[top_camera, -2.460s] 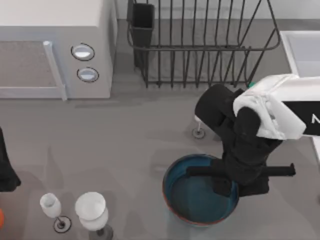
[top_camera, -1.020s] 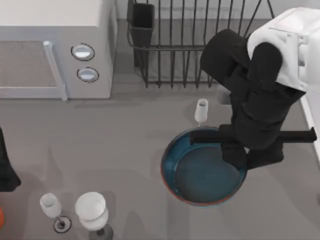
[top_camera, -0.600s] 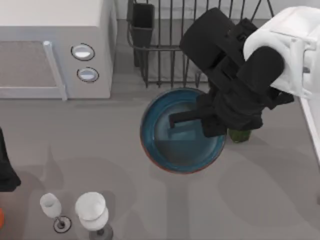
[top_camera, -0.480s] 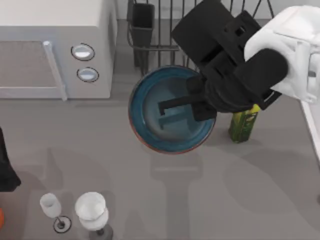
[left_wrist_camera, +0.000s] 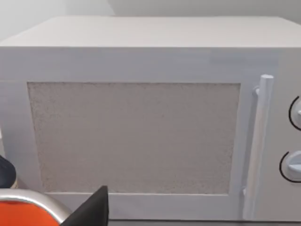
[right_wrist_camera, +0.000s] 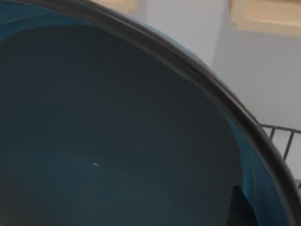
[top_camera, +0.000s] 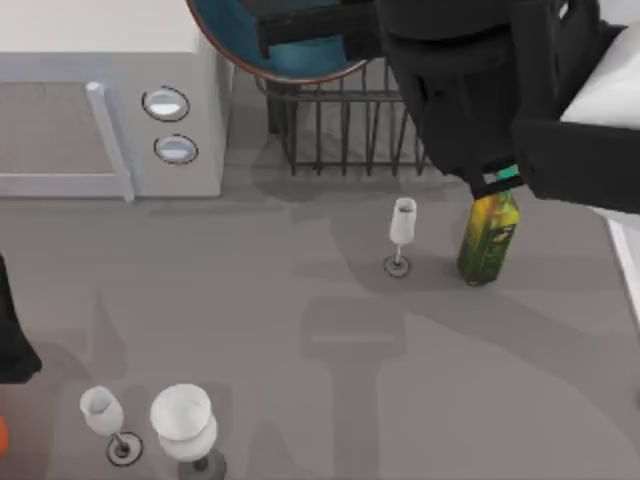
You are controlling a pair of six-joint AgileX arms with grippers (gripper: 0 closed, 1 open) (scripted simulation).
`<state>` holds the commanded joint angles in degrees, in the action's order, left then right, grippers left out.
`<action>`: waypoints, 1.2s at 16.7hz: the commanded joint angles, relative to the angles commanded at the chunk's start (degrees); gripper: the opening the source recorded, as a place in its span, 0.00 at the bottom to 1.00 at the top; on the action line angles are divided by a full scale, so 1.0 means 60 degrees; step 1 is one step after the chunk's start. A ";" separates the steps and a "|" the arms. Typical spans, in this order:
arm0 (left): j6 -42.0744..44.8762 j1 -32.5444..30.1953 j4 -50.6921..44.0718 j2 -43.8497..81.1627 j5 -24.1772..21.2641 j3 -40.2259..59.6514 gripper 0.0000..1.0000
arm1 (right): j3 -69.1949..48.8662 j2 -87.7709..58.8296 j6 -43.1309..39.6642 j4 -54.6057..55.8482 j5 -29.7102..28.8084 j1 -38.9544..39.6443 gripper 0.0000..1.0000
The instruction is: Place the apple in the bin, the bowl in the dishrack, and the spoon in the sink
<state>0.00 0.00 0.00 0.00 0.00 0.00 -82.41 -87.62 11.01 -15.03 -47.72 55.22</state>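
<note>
The worktop carries the microwave, which serves as the landmark here. Just beside the microwave's dial side stands the dishrack, black wire bars, with nothing seen resting inside it. The right arm looms over the rack, and its tool, the right tool, pinches the bowl at the rim, 1 finger lying across the blue inside as a dark bar. The bowl hangs in the air above the corner where the microwave meets the rack, partly over the microwave's top, so it is lifted but not yet set down; in the right wrist view the bowl's blue inside and dark rim are close up, with rack bars beyond. I judge this step about halfway: the carry is nearly there, the lowering and release remain. The apple, the spoon, the bin and the sink are not made out, so by my reading 2 of the 3 placements are yet to come. The left arm is parked just in front of the microwave's door side, near an orange object; whether the left tool is spread or pressed together I cannot tell. On the worktop in front of the dishrack stand a green bottle, a small glass near it, and 2 more glasses farther out, in front of the microwave.
</note>
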 joint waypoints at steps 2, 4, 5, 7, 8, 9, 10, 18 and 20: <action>0.0000 0.0000 0.0000 0.0000 0.0000 0.0000 1.00 | -0.0003 0.0345 -0.0641 0.1058 -0.0958 0.0300 0.00; 0.0000 0.0000 0.0000 0.0000 0.0000 0.0000 1.00 | -0.0004 0.0628 -0.1164 0.1824 -0.1708 0.0544 0.00; 0.0000 0.0000 0.0000 0.0000 0.0000 0.0000 1.00 | -0.0001 0.0737 -0.1359 0.2077 -0.1971 0.0632 0.00; 0.0000 0.0000 0.0000 0.0000 0.0000 0.0000 1.00 | 0.0007 0.0840 -0.1534 0.2280 -0.2182 0.0707 0.00; 0.0000 0.0000 0.0000 0.0000 0.0000 0.0000 1.00 | 0.0007 0.0840 -0.1534 0.2280 -0.2182 0.0707 0.00; 0.0000 0.0000 0.0000 0.0000 0.0000 0.0000 1.00 | 0.0007 0.0840 -0.1534 0.2280 -0.2182 0.0707 0.00; 0.0000 0.0000 0.0000 0.0000 0.0000 0.0000 1.00 | 0.0007 0.0840 -0.1534 0.2280 -0.2182 0.0707 0.00; 0.0000 0.0000 0.0000 0.0000 0.0000 0.0000 1.00 | 0.0195 -0.1224 -0.1556 0.4473 -0.1053 -0.0569 0.00; 0.0000 0.0000 0.0000 0.0000 0.0000 0.0000 1.00 | 0.0360 -0.2282 -0.1588 0.5909 -0.0394 -0.1223 0.00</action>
<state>0.00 0.00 0.00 0.00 0.00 0.00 -80.25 -101.31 1.48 20.42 -50.08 47.88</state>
